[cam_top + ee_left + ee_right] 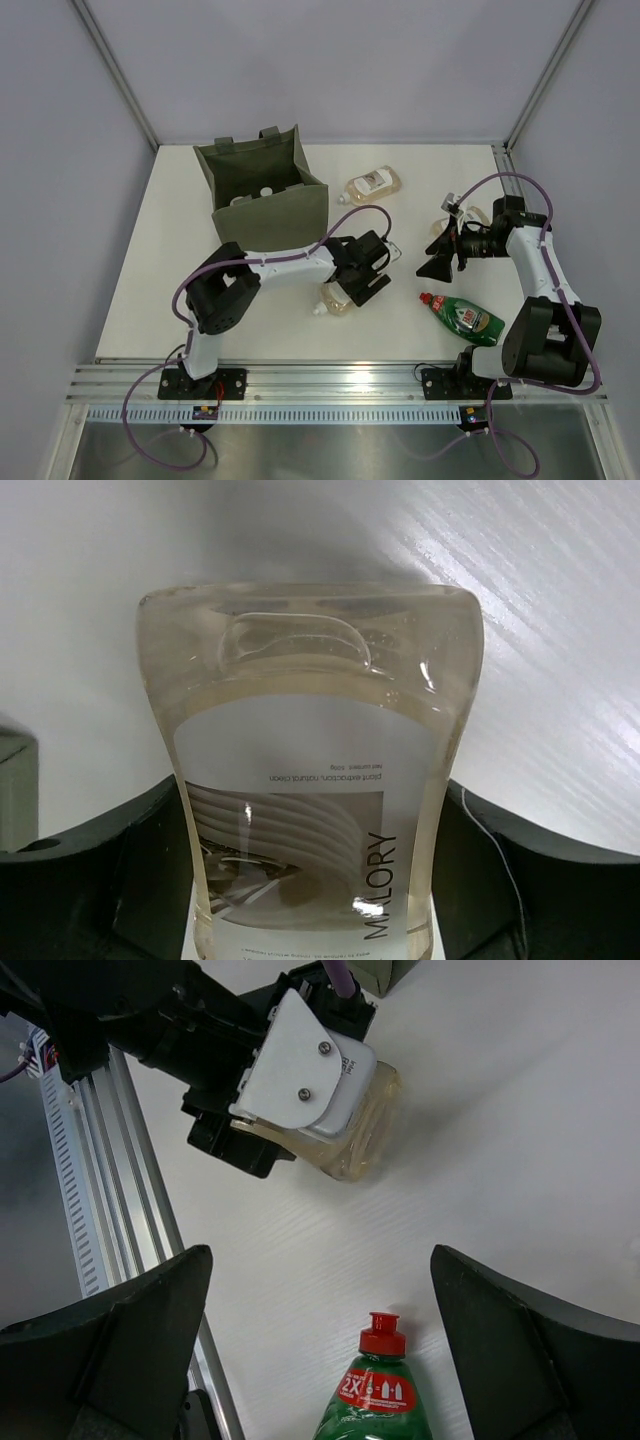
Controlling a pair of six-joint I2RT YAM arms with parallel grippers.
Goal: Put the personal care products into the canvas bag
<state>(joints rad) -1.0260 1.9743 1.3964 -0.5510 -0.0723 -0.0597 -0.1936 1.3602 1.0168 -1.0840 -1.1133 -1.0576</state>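
While left claw (352,283) clamps 1 amber bottle (310,780) | right claw (320,1260) wide | 1 green bottle (465,317) | 1 canvas bag (272,215)

The flat translucent amber plastic bottle (310,700) looks glossy and smooth. The boxy olive-green canvas bag (280,212) is matt cloth, and the white surface (560,630) shows a fine ribbed grain.

Desk (170,290): white, flat.
Far left: canvas bag (262,190), upright.
Far centre: amber bottle (373,184), lying flat.
Near centre: second amber bottle (335,297), lying flat.
Near right: green bottle (465,317), on its side.
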